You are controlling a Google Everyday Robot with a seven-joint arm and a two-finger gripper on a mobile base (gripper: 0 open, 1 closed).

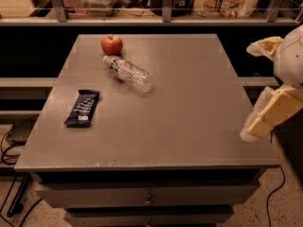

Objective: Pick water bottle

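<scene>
The water bottle [129, 73], clear and ribbed with a pale cap and a colourful label band, lies on its side on the grey table [189, 103] at the back left. Its cap end points toward a red apple [111, 44] just behind it. My gripper [246, 92] hangs over the table's right edge, far to the right of the bottle. Its two cream fingers [269, 113] are spread wide apart and hold nothing.
A dark blue snack bar wrapper [83, 108] lies near the left edge of the table. A railed shelf [163, 18] with bags and containers runs behind the table. Drawers sit under the front edge, and cables lie on the floor at the left.
</scene>
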